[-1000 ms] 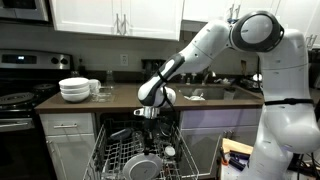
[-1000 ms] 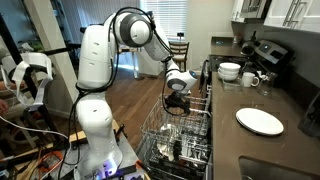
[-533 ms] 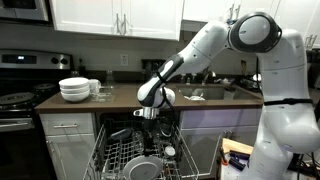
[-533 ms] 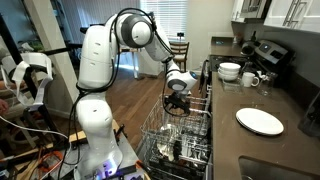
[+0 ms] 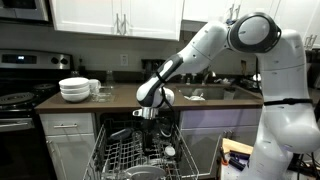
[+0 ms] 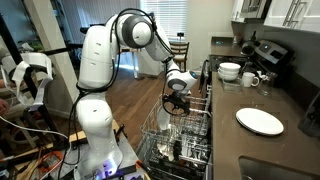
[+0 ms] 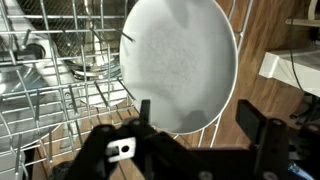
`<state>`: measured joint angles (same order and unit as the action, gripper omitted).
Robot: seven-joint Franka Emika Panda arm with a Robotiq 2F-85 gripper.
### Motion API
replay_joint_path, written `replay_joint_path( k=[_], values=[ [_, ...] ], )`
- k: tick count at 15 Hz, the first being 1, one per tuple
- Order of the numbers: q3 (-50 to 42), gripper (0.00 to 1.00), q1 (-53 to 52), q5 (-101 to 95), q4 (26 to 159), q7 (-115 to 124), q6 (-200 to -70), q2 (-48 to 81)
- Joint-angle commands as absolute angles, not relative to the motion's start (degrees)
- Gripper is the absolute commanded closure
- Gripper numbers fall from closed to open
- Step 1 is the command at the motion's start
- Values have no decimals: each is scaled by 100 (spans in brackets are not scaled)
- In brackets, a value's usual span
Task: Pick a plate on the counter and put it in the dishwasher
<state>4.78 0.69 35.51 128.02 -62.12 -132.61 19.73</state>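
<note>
Wrist view: gripper (image 7: 197, 112), jaws spread wide, clamping nothing; plate (image 7: 180, 60) stands on edge in dishwasher rack (image 7: 60, 100), just ahead of the fingertips.

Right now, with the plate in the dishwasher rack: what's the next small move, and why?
Probably lift straight up, jaws left open. In the wrist view the gripper stands open and holds nothing; the plate rests in the rack just beyond its fingers. Wire prongs stand close around, so moving sideways might snag them or nudge the plate.
</note>
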Motion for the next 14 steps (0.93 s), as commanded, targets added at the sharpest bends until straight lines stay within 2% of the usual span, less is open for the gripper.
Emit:
replay_joint_path(
  k=[1, 7, 14],
  values=[
    [586, 0, 150, 3398, 12717, -5972, -13198, 1992],
    [727, 0, 49, 3475, 12923, -5637, -13176, 1675],
    [906, 0, -479, 2876, 13545, -4168, -13686, 861]
  ],
)
